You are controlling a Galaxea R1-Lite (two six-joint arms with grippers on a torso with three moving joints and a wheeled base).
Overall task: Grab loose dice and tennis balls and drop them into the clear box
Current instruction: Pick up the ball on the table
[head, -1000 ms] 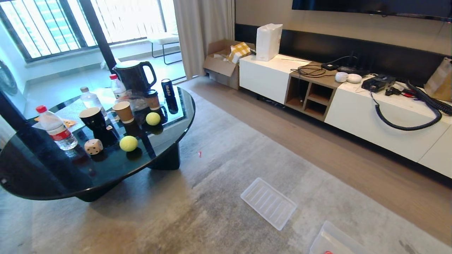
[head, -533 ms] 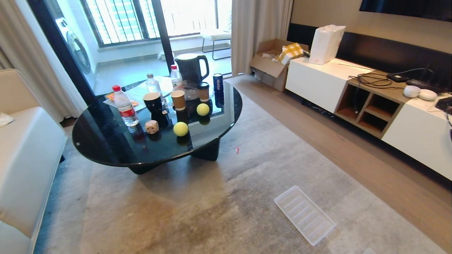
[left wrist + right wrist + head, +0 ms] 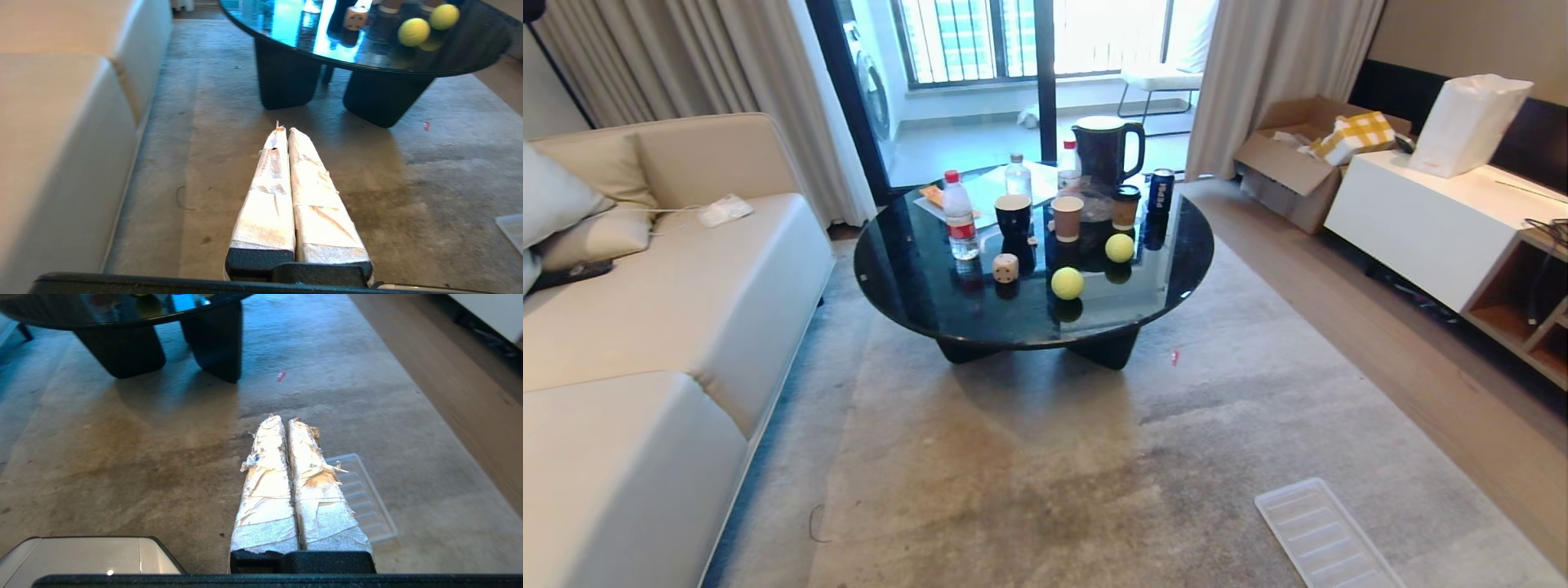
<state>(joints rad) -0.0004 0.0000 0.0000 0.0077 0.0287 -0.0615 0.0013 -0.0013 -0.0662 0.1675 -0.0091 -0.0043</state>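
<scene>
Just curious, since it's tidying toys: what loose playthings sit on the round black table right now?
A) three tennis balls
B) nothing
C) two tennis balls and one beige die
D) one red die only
C: on the black table sit two tennis balls and one beige die.

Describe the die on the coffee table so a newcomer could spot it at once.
Find the round black glass coffee table in front of the sofa. Among the drinks on it, look just in front of the black cup and to the left of the nearer tennis ball. The beige die sits there: the only cube, pale with dark pips, while its neighbours are round.
</scene>
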